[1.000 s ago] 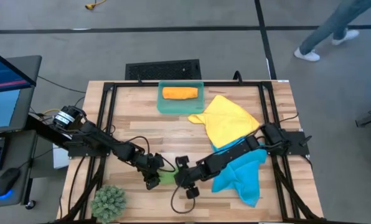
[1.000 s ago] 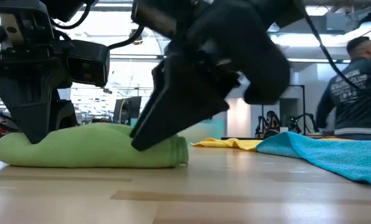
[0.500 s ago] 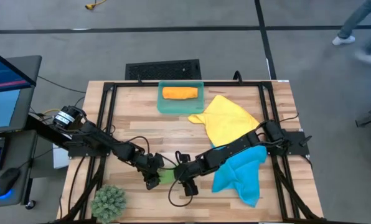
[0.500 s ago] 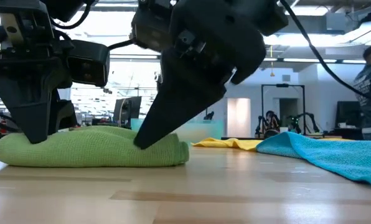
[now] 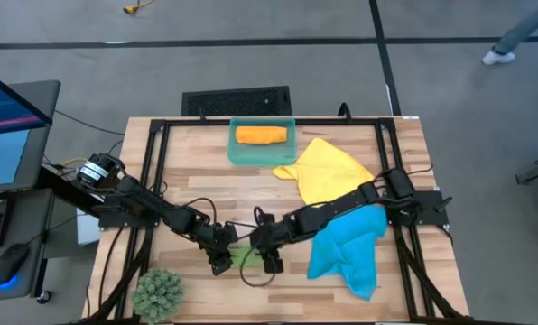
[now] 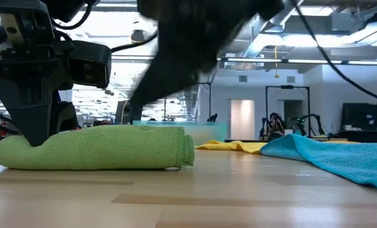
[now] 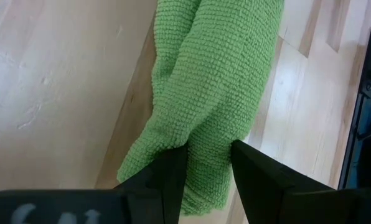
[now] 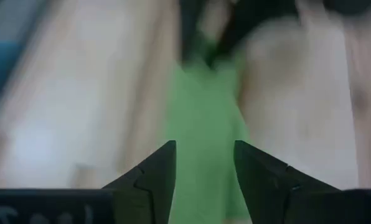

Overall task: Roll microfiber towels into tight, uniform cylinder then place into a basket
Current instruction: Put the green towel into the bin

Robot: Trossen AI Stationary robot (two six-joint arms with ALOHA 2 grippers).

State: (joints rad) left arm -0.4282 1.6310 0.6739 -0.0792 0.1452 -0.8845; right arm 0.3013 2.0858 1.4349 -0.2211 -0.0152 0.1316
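A green microfiber towel, rolled into a cylinder, lies on its side on the table near the front edge. My left gripper is shut on the roll's left end. My right gripper is open and hangs blurred above the roll's right half, clear of it. An orange rolled towel lies in the teal basket at the far middle. A yellow towel and a blue towel lie spread out on the right. My left gripper pinches the green roll near its left end between its two fingers, which come slanting down from above and lie across the roll. The cloth dents in under the fingers. The roll lies level, with its whole length on the table.
A spiky green plant ball sits at the front left corner. A black frame runs along the table's edges. A monitor and keyboard stand left of the table. A person's foot shows on the floor beyond the far right.
My right gripper has risen off the right end of the green roll, rolled about its wrist and gone a little toward the table's far edge. The roll's right end, pressed down before, now stands round. The roll stays in place.
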